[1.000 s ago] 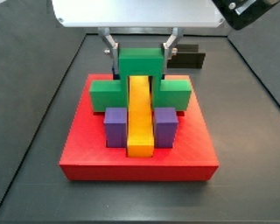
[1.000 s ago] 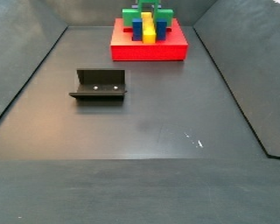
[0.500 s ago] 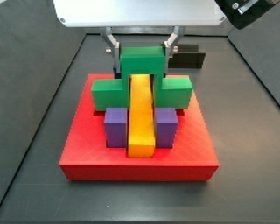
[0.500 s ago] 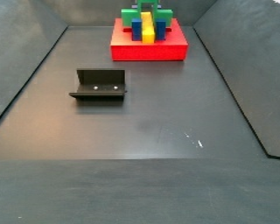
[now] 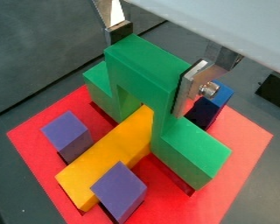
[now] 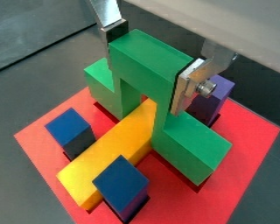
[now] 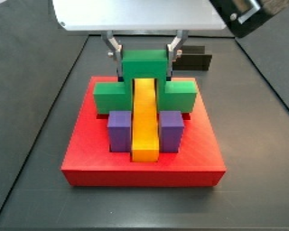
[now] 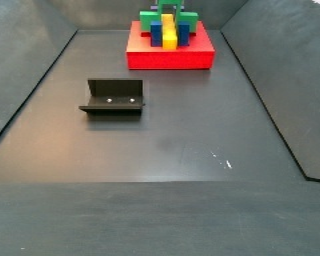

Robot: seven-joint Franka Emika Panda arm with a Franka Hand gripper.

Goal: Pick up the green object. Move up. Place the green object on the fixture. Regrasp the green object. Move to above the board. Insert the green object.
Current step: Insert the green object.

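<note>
The green object [image 5: 143, 74] [image 6: 149, 70] is held just above the red board [image 5: 241, 140] [image 7: 141, 167], straddling the long yellow bar [image 5: 113, 157] [image 7: 144, 117]. Its wide lower arms hover just above the board on either side of the bar. My gripper [image 5: 152, 63] [image 6: 150, 61] [image 7: 144, 56] is directly over the board, shut on the raised top part of the green object, one silver finger against each side. In a side view the board [image 8: 170, 58] lies at the far end of the floor and the fixture [image 8: 113, 97] stands apart from it. The fixture [image 7: 198, 61] also shows behind the board.
Two purple blocks [image 7: 116, 126] [image 7: 172, 126] flank the yellow bar at the board's near end. A blue block [image 5: 213, 96] sits right behind one finger. Raised dark walls border the grey floor [image 8: 163, 150] on both sides.
</note>
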